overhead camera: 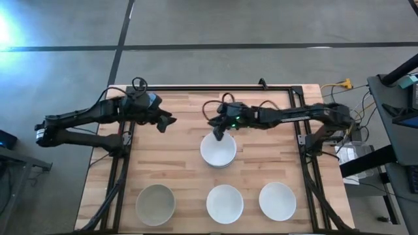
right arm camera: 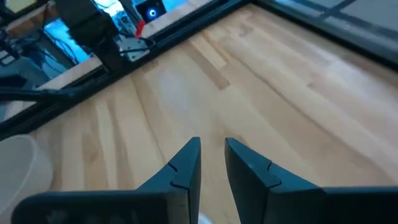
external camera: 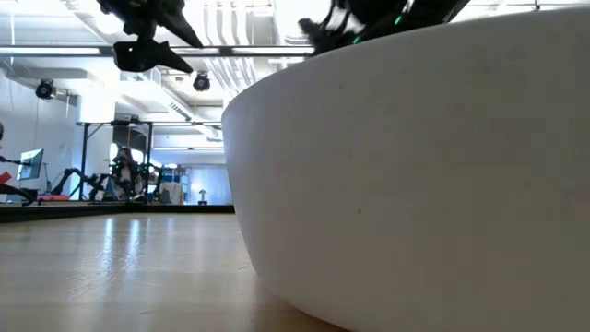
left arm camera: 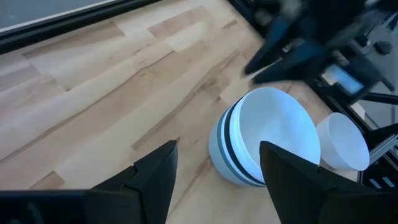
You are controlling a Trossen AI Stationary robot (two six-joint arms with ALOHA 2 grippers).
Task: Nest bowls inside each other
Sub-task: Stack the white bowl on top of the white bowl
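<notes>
Right end effector (overhead camera: 218, 134): we see it empty, fingers nearly together, over bowl stack (overhead camera: 218, 151), worktop (overhead camera: 176, 163) centre.
Left end effector (overhead camera: 167, 123): released, w/ nothing held.

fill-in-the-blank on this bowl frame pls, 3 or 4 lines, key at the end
1. The right gripper hangs over the far rim of the ___ of bowls.
2. ___ single bowls sit along the table's near edge.
3. The left gripper's fingers hold ___.
4. The leftmost single bowl looks ___, not white.

Missing: stack; three; nothing; grey

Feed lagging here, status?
Left gripper open, empty, hovering. Right gripper narrowly parted, empty, above stacked bowls. Three single bowls along front. Nothing obstructing.
</notes>
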